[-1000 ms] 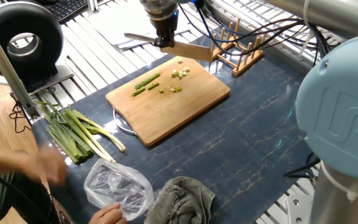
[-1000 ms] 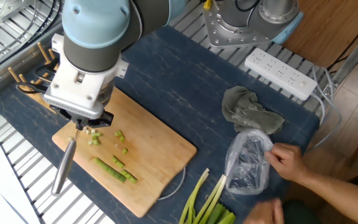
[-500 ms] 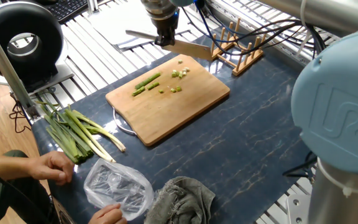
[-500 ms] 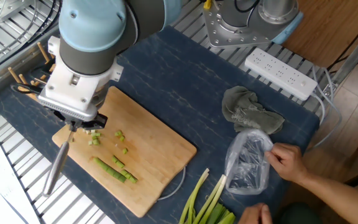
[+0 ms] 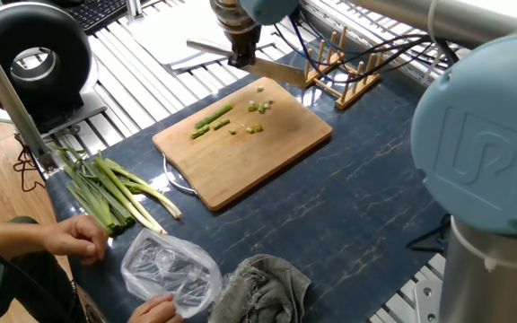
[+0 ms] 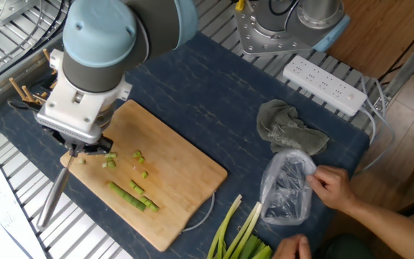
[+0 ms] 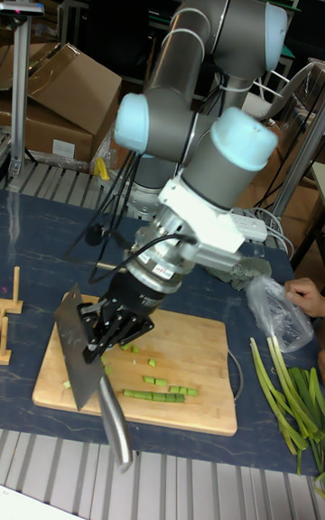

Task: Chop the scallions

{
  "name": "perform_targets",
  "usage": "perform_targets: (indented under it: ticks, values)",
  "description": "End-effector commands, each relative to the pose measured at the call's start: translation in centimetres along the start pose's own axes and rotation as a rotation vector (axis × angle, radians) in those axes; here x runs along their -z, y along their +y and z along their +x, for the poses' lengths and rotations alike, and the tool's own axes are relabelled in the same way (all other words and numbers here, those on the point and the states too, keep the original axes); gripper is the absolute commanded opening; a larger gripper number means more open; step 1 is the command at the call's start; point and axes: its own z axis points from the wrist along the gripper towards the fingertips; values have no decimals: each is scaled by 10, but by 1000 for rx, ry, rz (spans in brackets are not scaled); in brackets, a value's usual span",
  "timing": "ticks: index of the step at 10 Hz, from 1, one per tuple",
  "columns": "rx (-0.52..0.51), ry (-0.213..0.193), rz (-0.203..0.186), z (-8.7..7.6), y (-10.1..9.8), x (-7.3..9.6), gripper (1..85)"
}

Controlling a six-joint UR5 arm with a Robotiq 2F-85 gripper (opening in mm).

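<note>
Knife (image 7: 79, 348) in fingers (image 7: 106, 329) — above scallions (image 7: 161, 390)

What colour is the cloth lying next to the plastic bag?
Grey-green; the cloth shows best in the other fixed view.

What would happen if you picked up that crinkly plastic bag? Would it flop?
The plastic bag probably flops and crumples, since it already lies wrinkled and shapeless. It looks thin and see-through, so it is likely very light and might slide.

Green scallions (image 5: 106, 190); tan wooden cutting board (image 5: 267, 152); dark blue marbled table (image 5: 366, 197); grey cloth (image 6: 287, 128)
</note>
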Motion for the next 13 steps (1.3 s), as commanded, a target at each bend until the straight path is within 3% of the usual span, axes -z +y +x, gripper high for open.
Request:
perform_targets:
  ticks: [1, 8, 9, 11, 13]
  values:
    - [-13, -13, -47, 4, 7, -21, 13]
    - [-37, -25, -65, 5, 12, -34, 13]
    - [-47, -20, -69, 5, 15, -31, 13]
    - [-103, 37, -53, 5, 34, -2, 13]
    - [-119, 3, -90, -4, 38, 1, 13]
